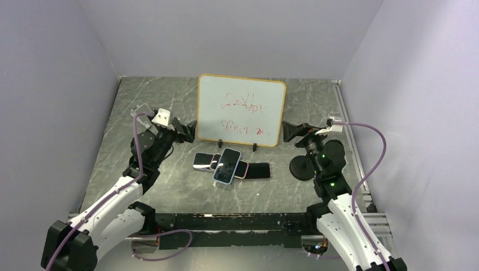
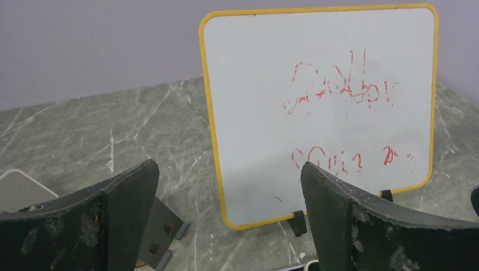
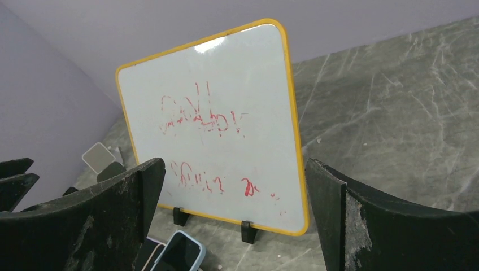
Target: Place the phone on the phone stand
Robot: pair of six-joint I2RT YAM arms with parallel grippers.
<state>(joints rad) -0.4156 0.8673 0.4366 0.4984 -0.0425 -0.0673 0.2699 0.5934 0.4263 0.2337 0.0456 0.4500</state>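
1. Shows a dark grey marbled bench (image 1: pixel 169 96) boxed in by pale lilac walls, with both arms reaching in from the near edge.
2. Finds the light-blue-cased phone with a dark screen (image 1: pixel 227 165) mid-bench, face up, lying slantwise on a small heap of other flat phones (image 1: pixel 257 171) (one pink-edged, the rest dark) and touching them.
3. Has a yellow-framed whiteboard with red scribbles (image 1: pixel 242 110) standing upright on two black clip feet just behind that heap.
4. Places the left gripper (image 1: pixel 189 131) off the whiteboard's left edge, jaws spread wide with nothing between them, apart from the phone.
5. Places the right gripper (image 1: pixel 291 131) off the whiteboard's right edge, jaws likewise wide apart and empty.
6. Sets a black round-based piece (image 1: pixel 299 167) on the bench just beside the right arm, right of the heap and apart from it.
7. Catches, in the left wrist view, a grey rounded-square plate (image 2: pixel 17 189) at the far left and a grey metal bracket with holes (image 2: pixel 161 237) low beside the left jaw.
8. Finds the phone resting on none of these three pieces.
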